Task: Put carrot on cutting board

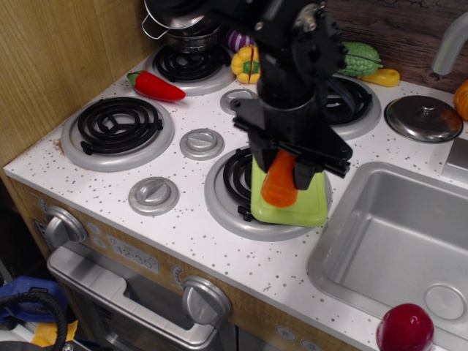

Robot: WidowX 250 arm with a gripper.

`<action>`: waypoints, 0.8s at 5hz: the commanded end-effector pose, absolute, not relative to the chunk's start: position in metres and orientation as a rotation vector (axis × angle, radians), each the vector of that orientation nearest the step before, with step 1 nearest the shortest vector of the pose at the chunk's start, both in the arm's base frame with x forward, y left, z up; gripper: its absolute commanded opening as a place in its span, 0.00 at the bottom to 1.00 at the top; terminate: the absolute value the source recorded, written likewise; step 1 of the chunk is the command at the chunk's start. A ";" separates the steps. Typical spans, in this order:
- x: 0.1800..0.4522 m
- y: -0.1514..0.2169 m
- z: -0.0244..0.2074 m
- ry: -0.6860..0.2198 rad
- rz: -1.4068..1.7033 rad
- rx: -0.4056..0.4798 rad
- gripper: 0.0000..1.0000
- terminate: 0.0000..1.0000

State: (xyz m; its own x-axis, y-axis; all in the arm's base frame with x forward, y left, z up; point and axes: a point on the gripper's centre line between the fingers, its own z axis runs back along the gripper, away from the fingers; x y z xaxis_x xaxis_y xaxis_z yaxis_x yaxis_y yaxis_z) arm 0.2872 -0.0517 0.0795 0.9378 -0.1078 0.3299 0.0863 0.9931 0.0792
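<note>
My gripper (284, 173) is shut on the orange ridged carrot (279, 183) and holds it thick end down just above the lime-green cutting board (301, 208). The board lies on the front middle burner, and its far end is hidden behind the gripper and arm. I cannot tell whether the carrot's thick end touches the board.
A red chili pepper (155, 86) lies at the back left. A steel sink (398, 241) opens to the right, with a dark red ball (404, 328) at its front edge. A pot (181, 16), toy vegetables (250, 64) and a pot lid (423, 117) stand along the back.
</note>
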 end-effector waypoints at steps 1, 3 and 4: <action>0.314 -0.052 0.079 -0.394 -0.154 0.086 0.00 0.00; 0.324 -0.042 0.065 -0.420 -0.247 0.113 0.00 0.00; 0.332 -0.038 0.062 -0.429 -0.261 0.102 1.00 0.00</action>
State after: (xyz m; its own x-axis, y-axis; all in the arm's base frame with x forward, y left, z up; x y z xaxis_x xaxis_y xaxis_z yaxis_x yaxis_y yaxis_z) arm 0.3237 -0.0386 0.0489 0.8931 -0.2755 0.3556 0.2374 0.9601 0.1476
